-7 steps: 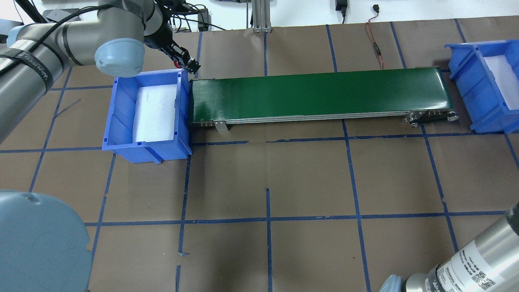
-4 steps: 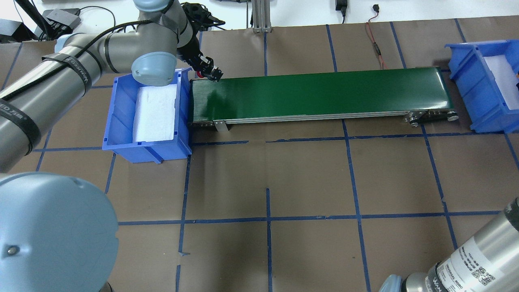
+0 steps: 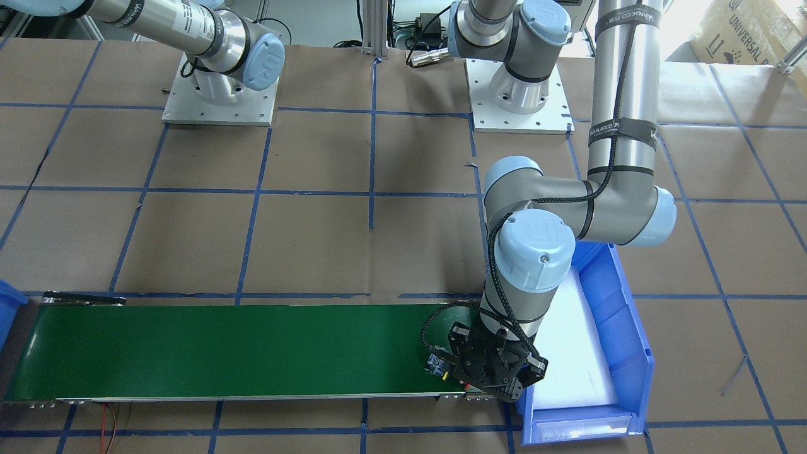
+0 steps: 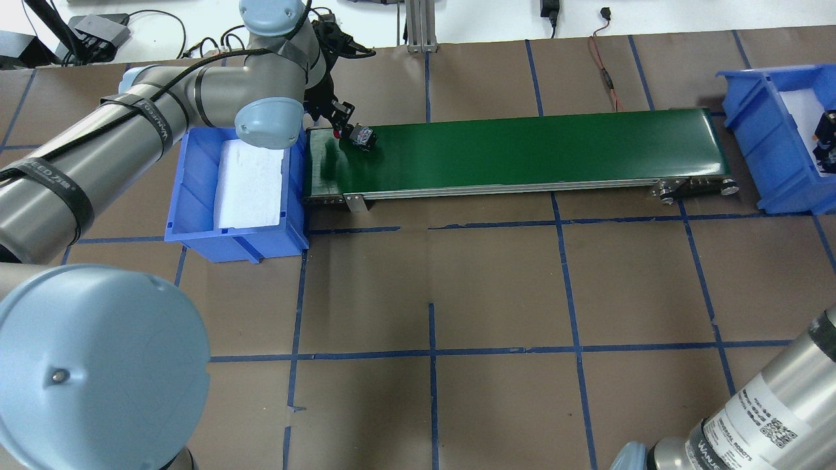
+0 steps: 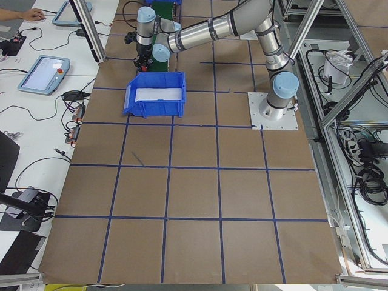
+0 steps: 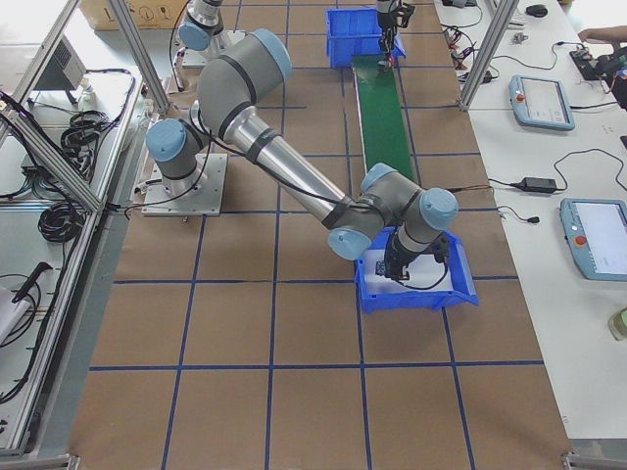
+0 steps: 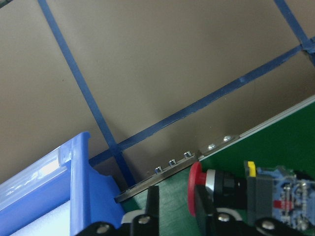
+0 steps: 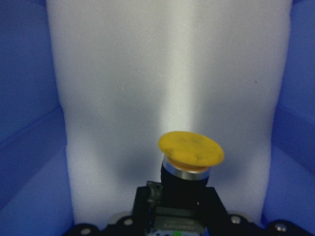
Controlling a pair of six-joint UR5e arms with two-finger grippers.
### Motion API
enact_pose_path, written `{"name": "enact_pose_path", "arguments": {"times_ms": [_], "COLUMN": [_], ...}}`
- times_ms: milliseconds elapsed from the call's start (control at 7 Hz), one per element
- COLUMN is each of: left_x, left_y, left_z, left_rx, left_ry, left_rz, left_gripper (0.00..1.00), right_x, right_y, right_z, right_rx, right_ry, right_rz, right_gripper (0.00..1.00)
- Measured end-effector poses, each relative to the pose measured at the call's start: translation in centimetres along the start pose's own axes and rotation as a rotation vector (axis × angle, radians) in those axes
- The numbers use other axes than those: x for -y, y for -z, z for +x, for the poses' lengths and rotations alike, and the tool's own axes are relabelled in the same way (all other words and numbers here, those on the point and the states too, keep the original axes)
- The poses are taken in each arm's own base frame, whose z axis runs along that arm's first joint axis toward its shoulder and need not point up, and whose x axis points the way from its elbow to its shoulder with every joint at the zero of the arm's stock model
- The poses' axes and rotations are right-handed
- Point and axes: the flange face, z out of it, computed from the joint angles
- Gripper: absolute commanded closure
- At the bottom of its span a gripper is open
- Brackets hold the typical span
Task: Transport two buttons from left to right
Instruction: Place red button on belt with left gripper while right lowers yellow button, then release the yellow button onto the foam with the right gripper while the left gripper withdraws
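Overhead exterior: blue-taped brown table (image 4: 496, 287), green conveyor (image 4: 522, 153).

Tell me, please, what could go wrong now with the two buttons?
1. The red button lies on its side near the belt's far edge, beside the left gripper. It might roll off once the belt carries it.
2. The yellow button sits in the right gripper above the foam of the right bin. A release from this height could make it bounce or tip.
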Motion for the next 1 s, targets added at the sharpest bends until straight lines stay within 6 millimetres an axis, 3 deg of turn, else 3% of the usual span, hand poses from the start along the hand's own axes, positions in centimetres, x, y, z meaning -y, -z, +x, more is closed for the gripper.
{"name": "enact_pose_path", "arguments": {"times_ms": [286,429,714,1000], "left_x": [-0.3,-0.7,-1.9,-3.5], "left_y": [1.7,2.8,3.7,3.0], "left_z": [-0.8,-1.5,-5.2,-9.5], "left_rx": [0.002,0.0,0.004,0.001], "left_ry": [0.009,0.018,0.068,0.127], "left_rz": [-0.012,-0.021,-0.035,-0.049], "left_gripper": [0.0,0.0,0.0,0.0], "right_x": [0.3,0.4,0.4,0.5], "right_y": [-0.7,-0.8,-1.0,-1.1], "right_z": [0.0,0.0,-0.1,-0.1], "right_rx": [-0.015,-0.016,-0.016,-0.016], "right_ry": [0.0,0.001,0.004,0.006], "right_rz": [-0.009,-0.011,-0.013,-0.014], "right_gripper": [0.74,0.71,0.65,0.64]}}
